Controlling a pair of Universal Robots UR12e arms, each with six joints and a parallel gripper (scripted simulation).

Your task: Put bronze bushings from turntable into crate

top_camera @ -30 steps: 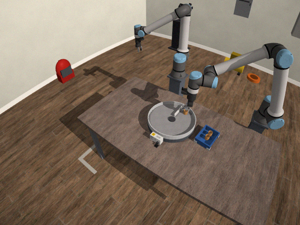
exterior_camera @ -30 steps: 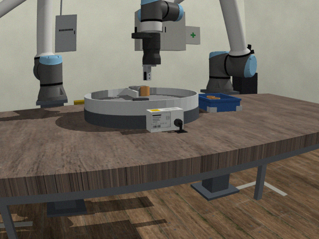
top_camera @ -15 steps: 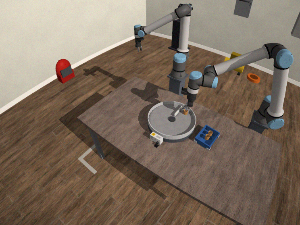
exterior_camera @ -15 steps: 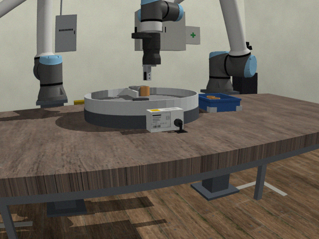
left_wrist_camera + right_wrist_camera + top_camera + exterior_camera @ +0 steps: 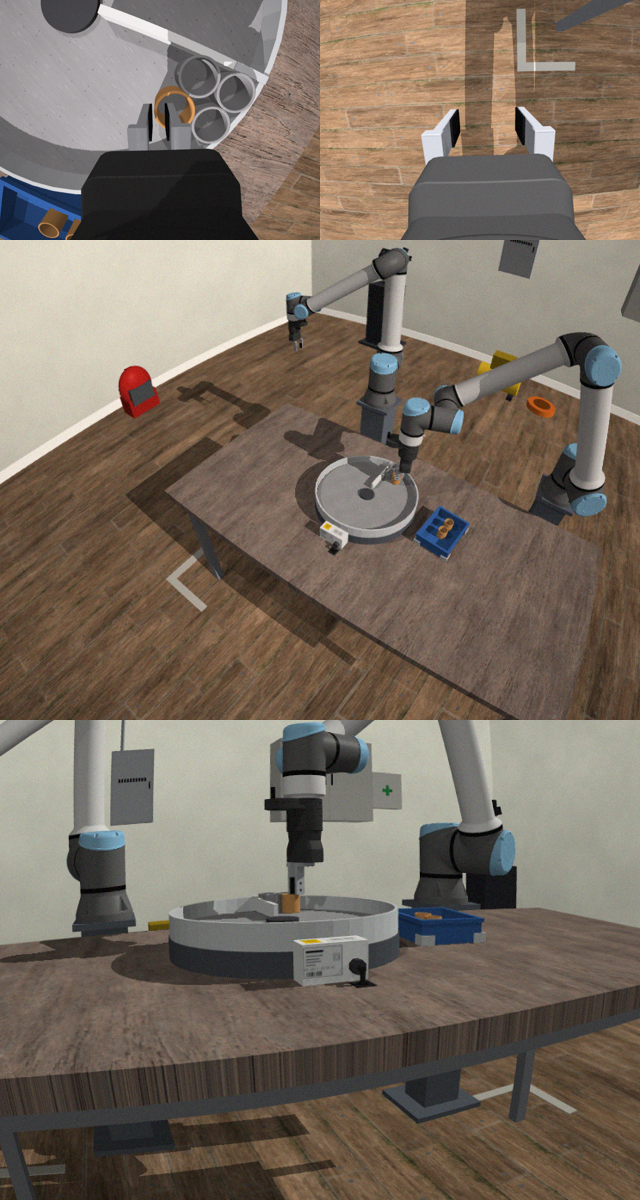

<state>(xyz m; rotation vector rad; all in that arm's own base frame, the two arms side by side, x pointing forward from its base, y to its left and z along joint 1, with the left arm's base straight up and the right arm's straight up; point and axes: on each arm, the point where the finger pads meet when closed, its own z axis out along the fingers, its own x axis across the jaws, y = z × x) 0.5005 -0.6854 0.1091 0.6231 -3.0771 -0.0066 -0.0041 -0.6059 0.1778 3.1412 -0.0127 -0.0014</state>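
Pale walls surround a wood-grain table bearing a turntable, where the left gripper, fingers narrowly parted, hovers above a bronze bushing; a blue crate nearby holds two; the right gripper hangs wide open

The turntable bears one bronze bushing and three steel bushings; the blue crate contains two bronze bushings.
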